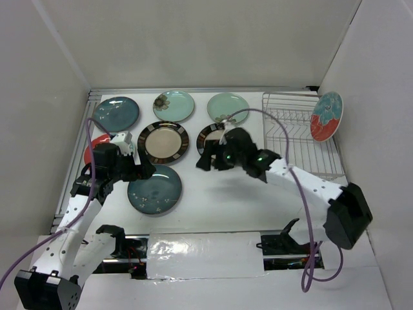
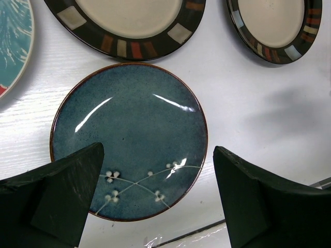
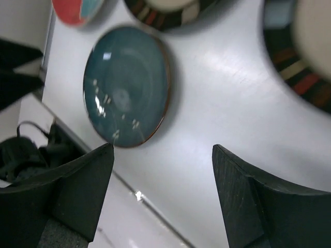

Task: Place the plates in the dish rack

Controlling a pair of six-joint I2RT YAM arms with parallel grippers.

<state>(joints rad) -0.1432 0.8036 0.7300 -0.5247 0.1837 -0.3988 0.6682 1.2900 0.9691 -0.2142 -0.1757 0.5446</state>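
Eight plates [image 1: 153,188] and one dish rack [image 1: 293,145]

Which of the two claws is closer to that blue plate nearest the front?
Left. The left gripper hovers open over the plate; the right gripper, also open, is off to its right, over bare table.

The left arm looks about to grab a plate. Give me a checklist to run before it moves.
1. Left gripper open and empty: ok.
2. Dark teal plate lies flat beneath it: ok.
3. That plate apart from the striped plate: no, their rims touch.
4. Right gripper open, holding nothing: ok.
5. Dish rack has free slots: ok, only the red plate at its right end.
6. Left gripper's height over the plate: well above it.
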